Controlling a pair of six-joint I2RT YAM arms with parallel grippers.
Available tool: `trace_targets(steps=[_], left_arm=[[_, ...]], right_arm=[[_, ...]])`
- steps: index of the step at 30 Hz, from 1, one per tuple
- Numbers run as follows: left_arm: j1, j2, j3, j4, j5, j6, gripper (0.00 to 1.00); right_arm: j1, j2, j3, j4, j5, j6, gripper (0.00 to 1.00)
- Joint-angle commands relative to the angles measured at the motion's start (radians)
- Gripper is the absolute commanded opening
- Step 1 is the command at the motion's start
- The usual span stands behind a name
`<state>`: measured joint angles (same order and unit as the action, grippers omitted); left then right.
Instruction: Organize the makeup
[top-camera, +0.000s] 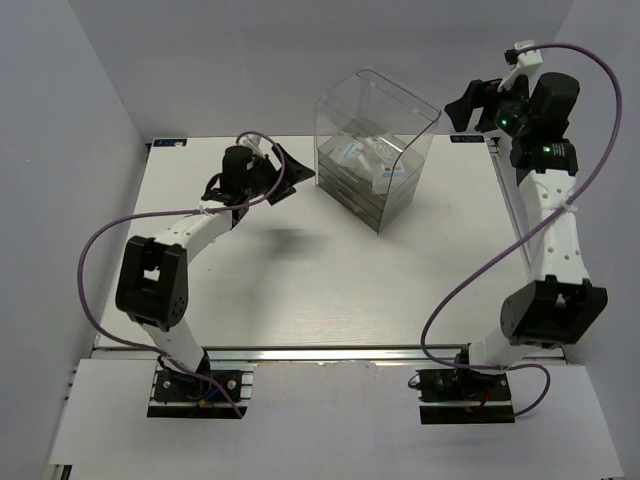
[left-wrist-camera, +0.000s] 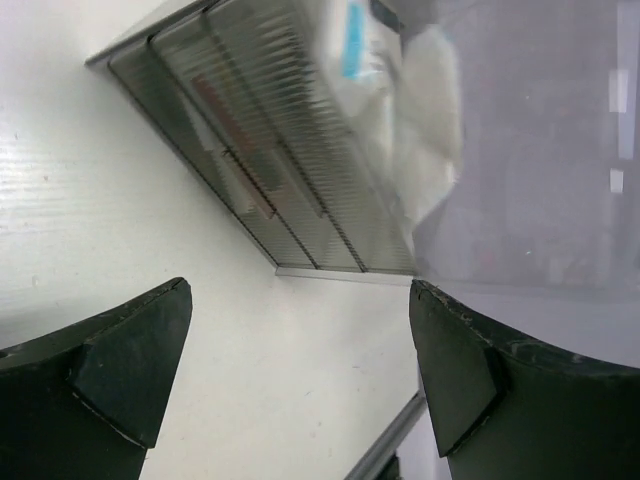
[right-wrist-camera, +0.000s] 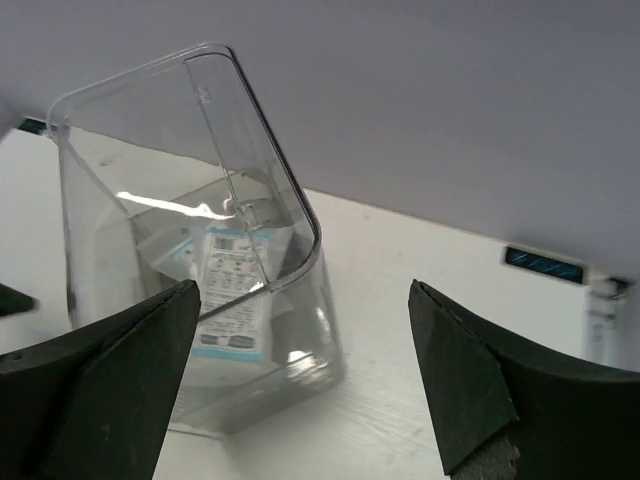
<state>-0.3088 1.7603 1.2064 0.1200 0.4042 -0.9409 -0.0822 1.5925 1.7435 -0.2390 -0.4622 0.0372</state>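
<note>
The tall clear drawer case (top-camera: 375, 150) stands at the back middle of the table. White blue-printed packets (top-camera: 372, 160) lie inside its open top; one shows in the right wrist view (right-wrist-camera: 232, 292). A reddish item (left-wrist-camera: 235, 155) shows blurred through the ribbed drawer fronts (left-wrist-camera: 270, 150). My left gripper (top-camera: 290, 172) is open and empty, just left of the case, near the drawers. My right gripper (top-camera: 470, 105) is open and empty, raised to the right of the case. The compact, the pink square and the white box are out of view.
The white table (top-camera: 300, 280) has a metal rail (top-camera: 330, 353) along its near edge. White walls (top-camera: 60, 150) close in the left, back and right sides. Purple cables (top-camera: 100, 240) loop beside each arm.
</note>
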Motion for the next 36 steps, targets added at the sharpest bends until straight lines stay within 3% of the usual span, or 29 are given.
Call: trace_targets(steps=[1, 6, 14, 26, 36], left_arm=[[0.002, -0.148, 0.007, -0.097, -0.042, 0.180, 0.98], [0.004, -0.281, 0.002, -0.170, -0.080, 0.252, 0.98], [0.004, -0.416, -0.047, -0.203, -0.099, 0.294, 0.98], [0.004, -0.550, -0.103, -0.204, -0.117, 0.261, 0.98], [0.004, -0.640, -0.145, -0.235, -0.145, 0.263, 0.98]], right_arm=[[-0.001, -0.095, -0.071, -0.086, 0.069, -0.216, 0.89], [0.001, -0.202, -0.241, -0.174, 0.117, -0.338, 0.89], [0.001, -0.408, -0.527, -0.220, 0.051, -0.335, 0.89], [-0.001, -0.467, -0.682, -0.189, 0.125, -0.238, 0.89], [0.001, -0.535, -0.812, -0.103, 0.204, -0.267, 0.89]])
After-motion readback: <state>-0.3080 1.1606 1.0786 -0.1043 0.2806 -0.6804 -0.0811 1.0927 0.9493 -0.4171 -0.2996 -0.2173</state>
